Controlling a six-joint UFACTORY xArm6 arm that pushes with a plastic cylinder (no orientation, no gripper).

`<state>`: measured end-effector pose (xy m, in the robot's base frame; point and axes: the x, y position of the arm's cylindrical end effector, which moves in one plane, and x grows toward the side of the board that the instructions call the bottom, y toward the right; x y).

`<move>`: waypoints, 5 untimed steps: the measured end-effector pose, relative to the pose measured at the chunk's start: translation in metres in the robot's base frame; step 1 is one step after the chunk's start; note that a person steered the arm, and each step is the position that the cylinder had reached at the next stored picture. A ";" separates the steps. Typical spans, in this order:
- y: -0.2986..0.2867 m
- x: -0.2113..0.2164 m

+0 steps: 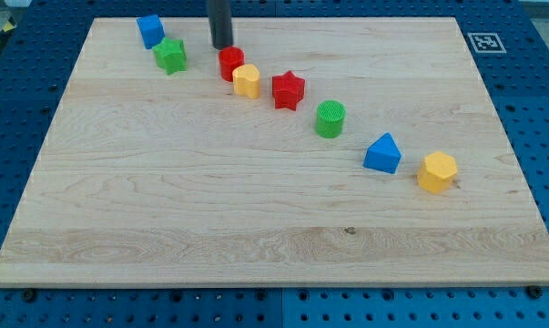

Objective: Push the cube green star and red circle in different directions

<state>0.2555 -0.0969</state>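
Note:
The green star point(171, 56) lies near the view's top left, just below and right of a blue cube point(149, 30). The red circle point(230, 63) sits to the star's right, touching a yellow block point(247, 81) at its lower right. My tip point(221, 46) stands at the view's top, just above and slightly left of the red circle, close to it or touching it. The star is about a block's width to the left of my tip.
A red star point(289, 90), a green cylinder point(330, 119), a blue triangular block point(382, 154) and a yellow hexagon block point(436, 172) run in a diagonal line toward the view's lower right. The wooden board point(210, 237) lies on a blue pegboard.

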 end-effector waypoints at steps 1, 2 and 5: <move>-0.034 0.002; -0.038 0.035; 0.049 0.046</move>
